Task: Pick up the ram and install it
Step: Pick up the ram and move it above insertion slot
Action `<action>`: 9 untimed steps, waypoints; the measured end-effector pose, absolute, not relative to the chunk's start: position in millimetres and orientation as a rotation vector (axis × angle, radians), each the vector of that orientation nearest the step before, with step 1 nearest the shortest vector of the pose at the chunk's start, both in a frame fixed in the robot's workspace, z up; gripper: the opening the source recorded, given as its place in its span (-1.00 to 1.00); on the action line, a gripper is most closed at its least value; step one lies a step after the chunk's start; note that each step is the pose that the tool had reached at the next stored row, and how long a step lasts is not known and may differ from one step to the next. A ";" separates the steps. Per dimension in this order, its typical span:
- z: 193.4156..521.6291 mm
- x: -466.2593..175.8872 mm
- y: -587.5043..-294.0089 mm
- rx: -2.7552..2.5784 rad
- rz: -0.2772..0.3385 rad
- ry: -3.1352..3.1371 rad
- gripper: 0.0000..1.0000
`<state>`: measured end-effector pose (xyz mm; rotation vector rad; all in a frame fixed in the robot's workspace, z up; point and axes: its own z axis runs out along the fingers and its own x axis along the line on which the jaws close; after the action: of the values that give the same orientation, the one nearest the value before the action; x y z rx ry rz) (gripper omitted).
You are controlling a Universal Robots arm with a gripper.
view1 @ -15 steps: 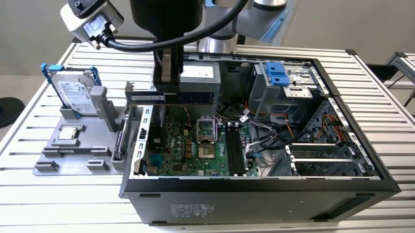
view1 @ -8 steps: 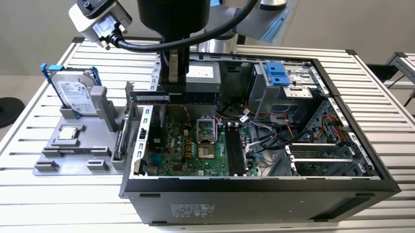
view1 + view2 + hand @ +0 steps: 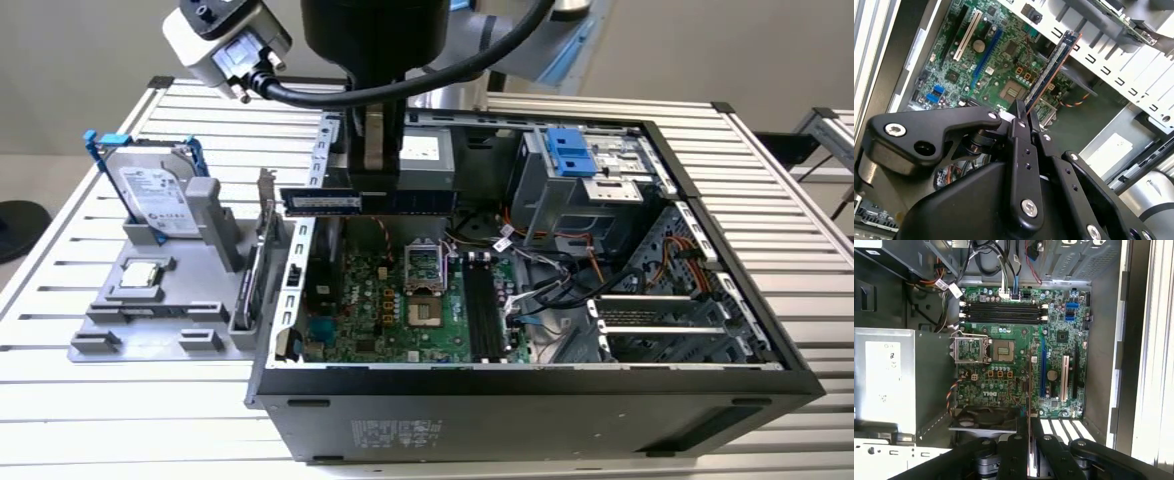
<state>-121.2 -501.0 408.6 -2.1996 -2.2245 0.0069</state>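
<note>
The ram [image 3: 327, 202] is a long dark stick with a blue label. It hangs level over the back edge of the open computer case [image 3: 534, 395], and my gripper [image 3: 378, 178] is shut on its middle from above. In the second wrist view the ram [image 3: 1051, 67] runs edge-on away from the gripper [image 3: 1026, 117]. In the first wrist view the ram [image 3: 1030, 400] appears as a thin line rising from the gripper [image 3: 1030, 437] over the motherboard [image 3: 1004, 375]. The black memory slots [image 3: 1002, 312] lie at the motherboard's far end, the same slots [image 3: 483, 315] being nearer the case front in the exterior view.
On the exterior view's left a grey fixture [image 3: 100, 325] holds a hard drive in a blue frame [image 3: 154, 195], a processor [image 3: 140, 278] and an upright expansion card [image 3: 267, 250]. Inside the case are a power supply [image 3: 884, 375], a drive cage [image 3: 587, 165] and loose cables [image 3: 554, 290].
</note>
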 end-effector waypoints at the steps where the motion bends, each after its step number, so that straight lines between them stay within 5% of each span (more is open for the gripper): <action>1: 408.7 -120.1 -501.0 -2.200 0.007 -2.225 -1.00; 9: 408.7 -111.0 -501.0 -2.200 0.007 -2.224 -1.00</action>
<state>-111.0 -501.0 408.7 -2.1997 -2.2245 0.0070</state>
